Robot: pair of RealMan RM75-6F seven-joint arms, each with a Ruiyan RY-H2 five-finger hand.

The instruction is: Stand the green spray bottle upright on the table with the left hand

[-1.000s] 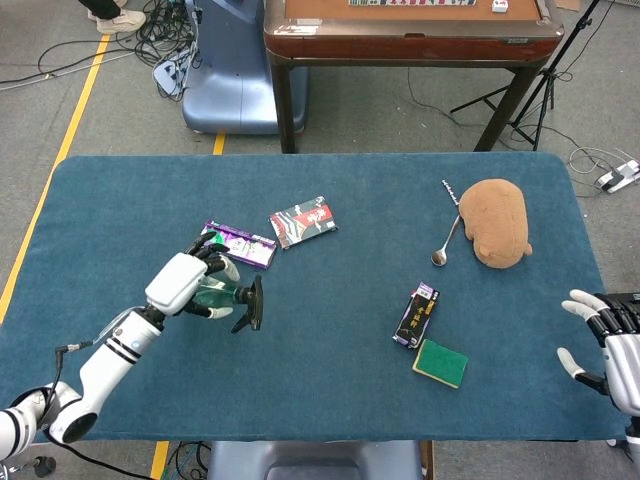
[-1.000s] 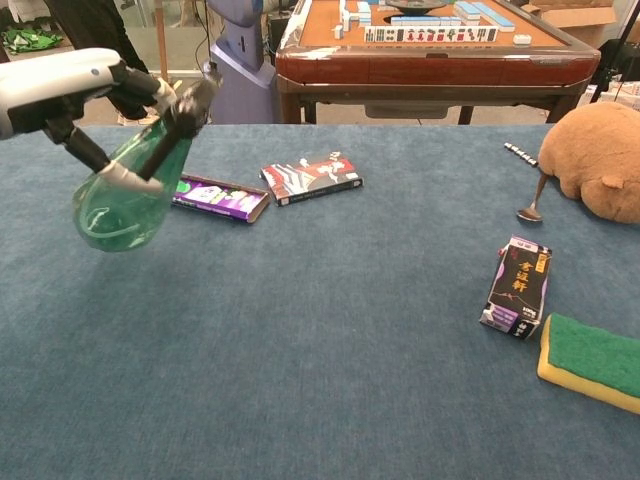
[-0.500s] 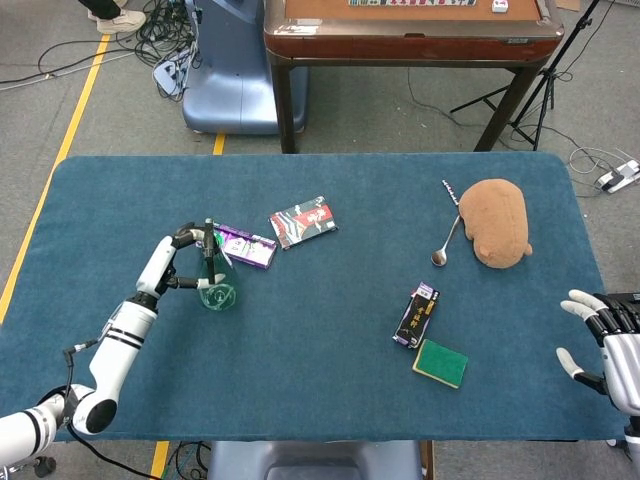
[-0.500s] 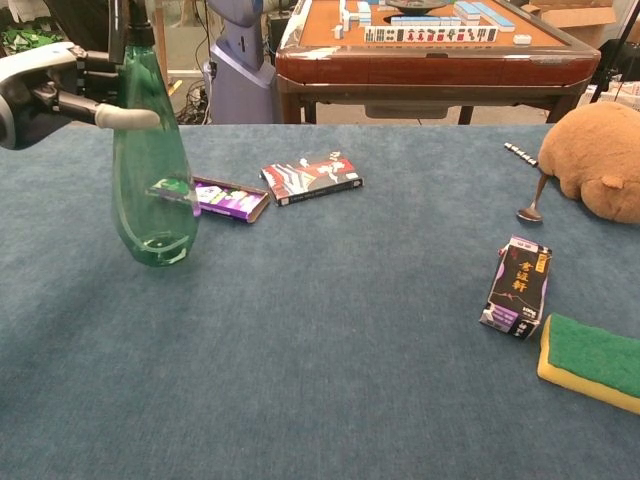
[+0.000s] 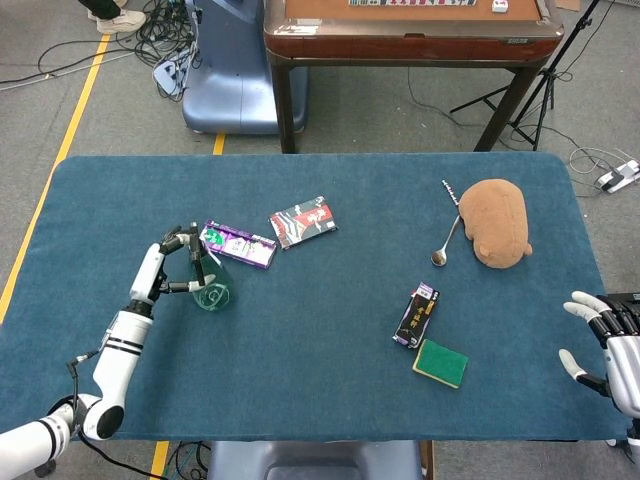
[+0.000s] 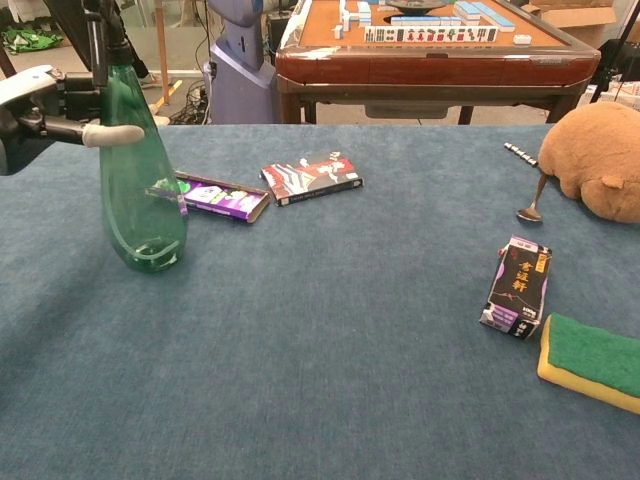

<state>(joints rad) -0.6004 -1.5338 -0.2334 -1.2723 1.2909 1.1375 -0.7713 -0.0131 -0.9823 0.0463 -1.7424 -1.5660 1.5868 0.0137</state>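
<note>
Green and see-through, the spray bottle (image 6: 139, 180) is held upright over the blue table (image 6: 330, 340) beside a purple packet (image 6: 218, 196), the left hand (image 5: 172, 265) curled around its neck, while the right hand (image 5: 608, 340) rests spread, holding nothing.
</note>
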